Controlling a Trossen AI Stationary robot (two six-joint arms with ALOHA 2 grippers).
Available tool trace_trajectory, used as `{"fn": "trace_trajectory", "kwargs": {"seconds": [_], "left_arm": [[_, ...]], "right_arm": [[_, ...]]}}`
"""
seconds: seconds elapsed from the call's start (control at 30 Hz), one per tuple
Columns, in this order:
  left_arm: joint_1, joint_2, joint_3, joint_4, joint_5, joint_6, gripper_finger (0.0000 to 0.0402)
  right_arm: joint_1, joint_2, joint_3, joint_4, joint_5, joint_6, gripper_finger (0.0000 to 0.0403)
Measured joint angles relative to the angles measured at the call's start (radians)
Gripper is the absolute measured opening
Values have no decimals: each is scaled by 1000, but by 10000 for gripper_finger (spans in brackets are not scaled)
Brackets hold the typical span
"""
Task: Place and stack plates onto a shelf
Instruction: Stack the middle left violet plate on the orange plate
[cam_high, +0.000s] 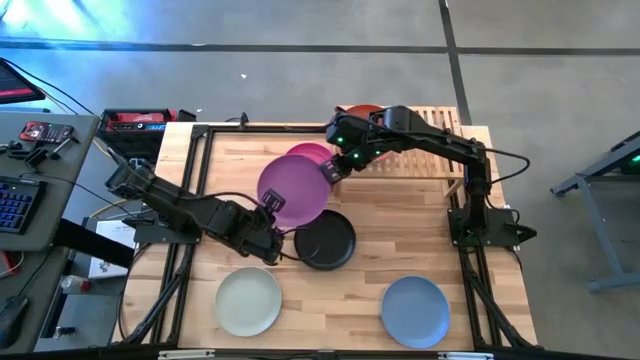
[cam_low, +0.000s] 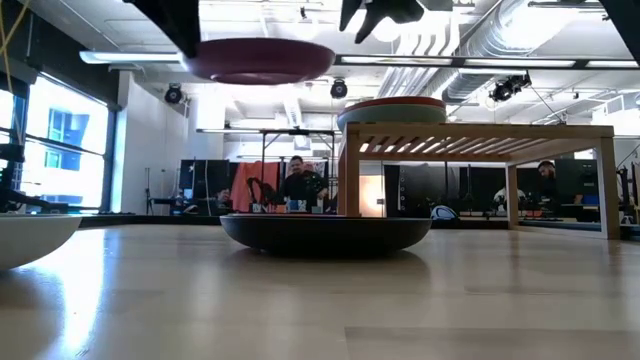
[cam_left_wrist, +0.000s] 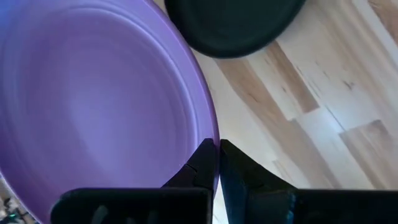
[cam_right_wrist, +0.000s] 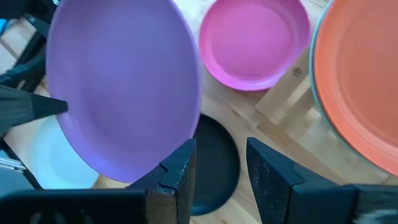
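Above the black plate (cam_high: 325, 241), purple plate (cam_high: 292, 189) pinched by left gripper (cam_high: 272, 204); right gripper (cam_high: 331, 170) spread beside its rim.

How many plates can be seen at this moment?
7: purple in the left end effector, magenta on the table beside the shelf, orange-red and teal on the shelf, black, off-white and blue on the table. Others may hide beneath the orange-red one.
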Motion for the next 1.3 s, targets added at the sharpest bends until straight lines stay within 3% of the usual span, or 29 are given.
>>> {"fn": "trace_trajectory", "kwargs": {"seconds": [0.33,1.0,1.13,1.3], "left_arm": [[1,0,0,106,-88,90,0],[12,0,0,178,-166,143,0],[23,0,0,192,-152,149,0],[29,0,0,208,-154,149,0]], "right_arm": [[0,-1,0,55,27,-27,119],[0,-1,0,52,57,-27,113],[0,-1,0,52,55,-27,89],[-2,-2,0,49,56,-39,17]]}}
